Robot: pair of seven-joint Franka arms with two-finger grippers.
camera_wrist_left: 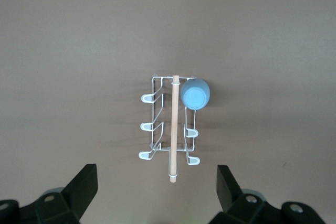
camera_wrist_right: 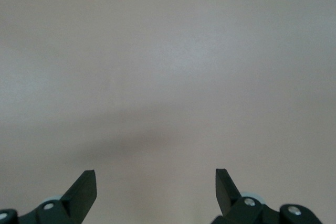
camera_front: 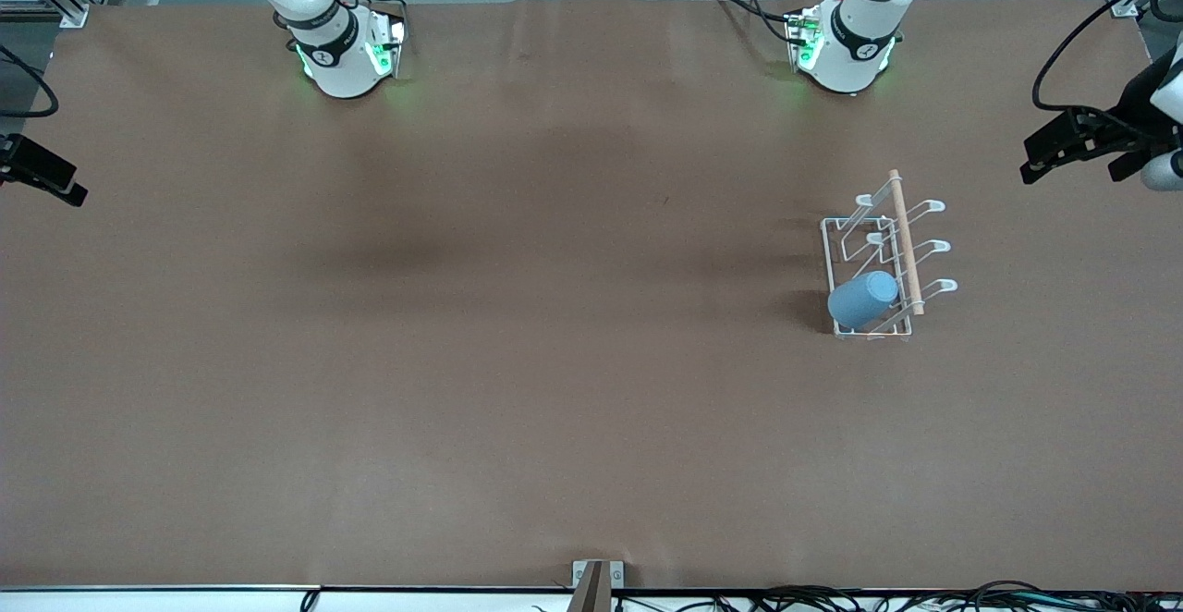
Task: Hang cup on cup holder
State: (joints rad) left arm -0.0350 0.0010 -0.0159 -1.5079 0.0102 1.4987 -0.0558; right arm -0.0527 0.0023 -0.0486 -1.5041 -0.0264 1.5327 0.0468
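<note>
Cup (camera_front: 863, 299) already seated on cup holder (camera_front: 885, 251) prong, lower right of front view; left gripper (camera_front: 1081, 145) nearer, open, empty; right gripper (camera_front: 42, 173) waiting, open

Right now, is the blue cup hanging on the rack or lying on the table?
Hanging. The cup sits tilted, slipped over a prong at the cup holder's end nearest the front camera. Neither gripper touches it.

The cup (camera_front: 862, 300) hung on a prong at the cup holder's (camera_front: 884, 257) lower end, right of centre in the front view.
</note>
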